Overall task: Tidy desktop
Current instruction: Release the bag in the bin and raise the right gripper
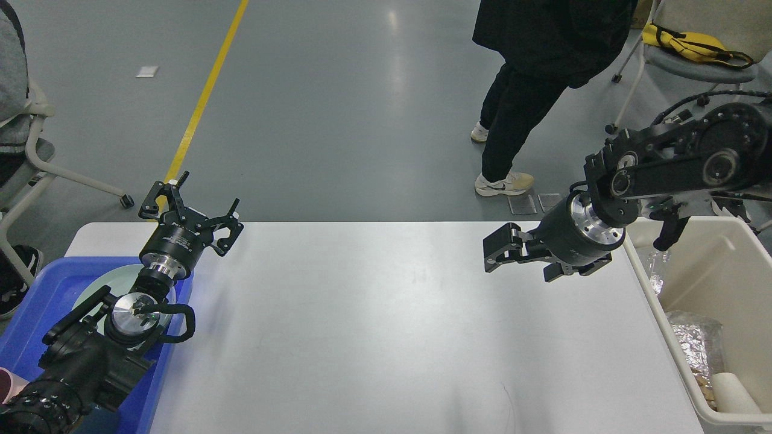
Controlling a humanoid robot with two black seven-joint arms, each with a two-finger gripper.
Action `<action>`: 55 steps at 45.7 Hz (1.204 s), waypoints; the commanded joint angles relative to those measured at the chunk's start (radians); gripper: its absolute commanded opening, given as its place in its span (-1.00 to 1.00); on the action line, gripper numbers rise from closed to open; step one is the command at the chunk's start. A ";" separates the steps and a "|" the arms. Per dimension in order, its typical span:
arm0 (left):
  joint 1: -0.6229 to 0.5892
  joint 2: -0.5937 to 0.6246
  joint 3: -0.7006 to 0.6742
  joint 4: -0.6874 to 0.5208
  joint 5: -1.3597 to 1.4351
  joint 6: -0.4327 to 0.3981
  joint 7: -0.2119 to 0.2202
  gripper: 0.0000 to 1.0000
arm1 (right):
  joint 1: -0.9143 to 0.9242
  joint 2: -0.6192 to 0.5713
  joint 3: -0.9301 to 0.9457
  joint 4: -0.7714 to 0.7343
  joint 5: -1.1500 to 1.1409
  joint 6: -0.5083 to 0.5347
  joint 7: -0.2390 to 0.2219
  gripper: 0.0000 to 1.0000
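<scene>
Blue tray (36, 289) at 8 o'clock, overhanging the left end of the desktop (386, 325), with a pale plate (99, 283) inside, mostly hidden by the arm. Left gripper (192, 205) above the tray's far right corner at 10 o'clock, fingers spread wide, nothing held.

Desktop itself fills the middle and lower field, long axis running 9 to 3 o'clock. Surface bare apart from faint marks (no loose item discernible on the white top).

Right gripper (503, 253) at 2 o'clock, above the desktop's right portion, pointing nearly straight down. Fingers appear parted, nothing between them; exact gap hard to read from this angle. Cream bin (648, 283) at 3 to 4 o'clock, just beside the desktop's right end, holding crumpled foil (699, 343) and a white roll (733, 392).

Judgement: tidying looks essentially complete, nothing left to collect. Open surface lies toward 6 o'clock of the left fingers and 8 o'clock of the right fingers; right arm nearer to the centre. Person (543, 90) standing beyond the far edge at 1 o'clock, well apart.
</scene>
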 commanded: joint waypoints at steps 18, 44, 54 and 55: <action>0.001 0.001 0.000 0.000 0.000 0.000 0.000 0.93 | -0.790 -0.412 0.845 -0.405 0.179 -0.223 0.021 1.00; 0.001 0.001 0.000 0.000 0.000 0.002 0.000 0.93 | -1.345 -0.053 1.710 -0.692 0.217 -0.401 0.454 1.00; 0.001 -0.001 0.000 0.000 0.000 0.000 0.000 0.93 | -1.336 0.077 1.781 -0.783 0.150 -0.435 0.623 1.00; 0.001 0.001 0.000 0.000 -0.001 0.000 0.000 0.93 | -1.335 0.082 1.779 -0.805 0.127 -0.433 0.630 1.00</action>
